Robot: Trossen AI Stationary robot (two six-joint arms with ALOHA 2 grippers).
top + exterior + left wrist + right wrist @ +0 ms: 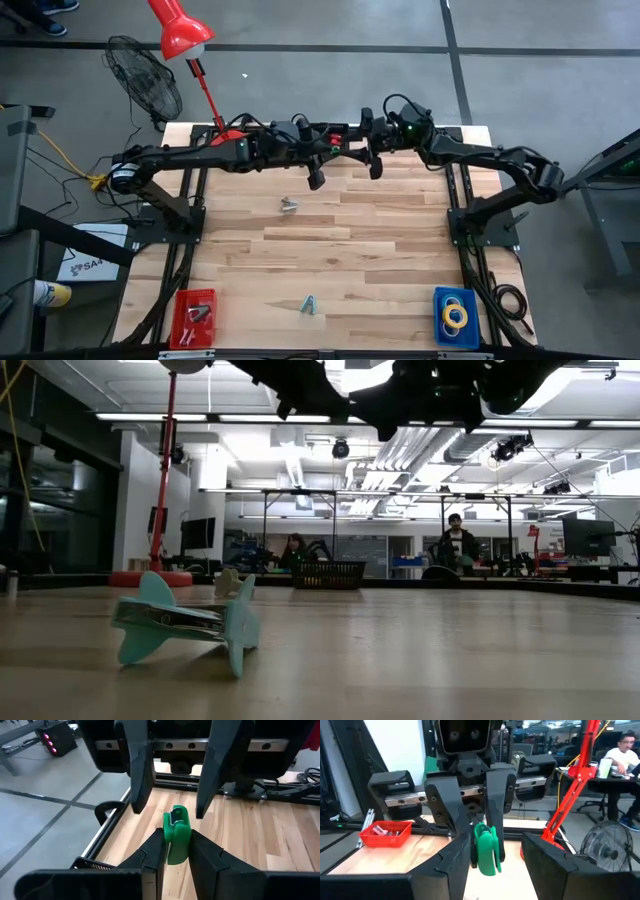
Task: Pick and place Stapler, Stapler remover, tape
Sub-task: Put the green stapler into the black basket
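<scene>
**Green piece held between two claws above the far edge of the surface**

Left wrist view: the left claw (175,834) is clenched on a green staple remover (175,822) – at least that is what it looks like – pinched upright between its two fingers. Straight ahead, the right claw (169,802) faces it with its fingers spread wide, one on each side of the green piece and not touching it.

Right wrist view: the same meeting from the other side. The green staple remover hangs from the left claw's fingers and sits between the right claw's own released fingers, close to one of them; whether it touches that finger I cannot tell. Behind are a red bin (385,832), a red lamp stand (575,785), a fan (610,845) and a person (625,750) at a desk.

High view: both arms reach in from the sides and meet over the far edge of the wooden surface (380,250). A small grey thing (289,205) lies alone near the middle. A light blue staple remover lies near the front edge, between the red bin at the front left corner and a blue bin (440,335) at the front right. The tape (456,316) – ring-shaped rolls, yellow and blue showing – lies in the blue bin.

Low view: the light blue staple remover lies tipped on its side on the surface, the arms dark overhead. Two people sit far back in the room.
</scene>
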